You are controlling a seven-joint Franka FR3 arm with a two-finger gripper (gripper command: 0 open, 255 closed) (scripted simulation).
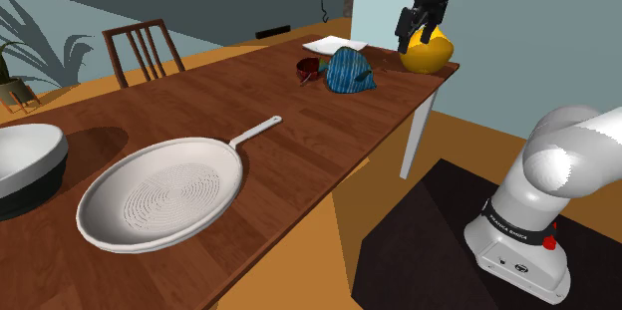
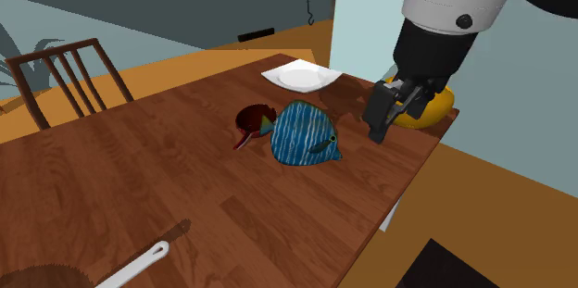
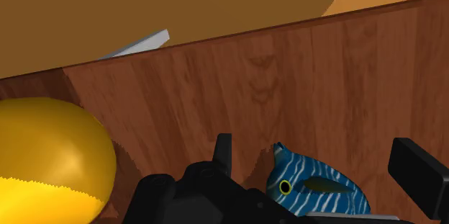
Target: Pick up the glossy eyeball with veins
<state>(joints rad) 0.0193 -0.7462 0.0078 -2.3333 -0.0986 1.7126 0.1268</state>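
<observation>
On brown wooden worktop [image 1: 329, 129], noted round white long-handled pan [image 1: 159, 198] nearest, lying well apart from the work. Further on, found blue striped fish figure [image 2: 304, 133], with dark red rounded eyeball [image 2: 250, 119] just beside it. Beyond, spotted black two-finger tool [image 2: 396, 115] hovering near rounded yellow object [image 1: 431, 54], fingers spread wide, gripping nothing, probably readied for an approach.

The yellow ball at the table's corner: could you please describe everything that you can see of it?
The yellow ball is round, smooth and glossy, deep orange-yellow over most of it with a brighter yellow band low down; no veins or iris show. It sits on the brown wooden table by its corner, apart from the blue striped fish. The open pincer hangs close above it, but in the wrist view the ball lies beside the fingers, not between them, so it is not held.
</observation>
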